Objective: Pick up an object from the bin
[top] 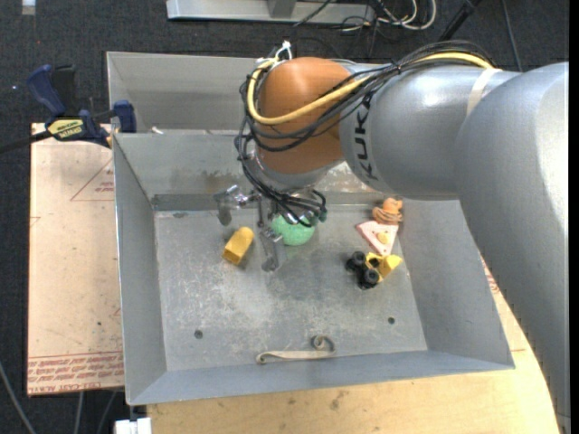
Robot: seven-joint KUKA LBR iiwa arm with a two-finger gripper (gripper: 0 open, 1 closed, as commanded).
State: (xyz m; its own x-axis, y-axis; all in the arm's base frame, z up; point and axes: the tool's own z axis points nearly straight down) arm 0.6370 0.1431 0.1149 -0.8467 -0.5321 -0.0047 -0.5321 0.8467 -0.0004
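A yellow block is seen just left of the jaws, two small toys to their right, and a bent metal strip near the bin's front wall. A green round thing lies mid-bin, partly hidden under the wrist, beside the lowered jaws; their opening cannot be told. The arm is stretched in from the right, wrist pointed down.

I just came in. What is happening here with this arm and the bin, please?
The robot arm reaches into the grey metal bin from the right. Its pincer is low over the bin floor, between a yellow block and a green round thing that lies close against it. Whether it grips anything, I cannot tell. Further right lie a pink wedge, a small orange figure and a black-and-yellow toy, all untouched.
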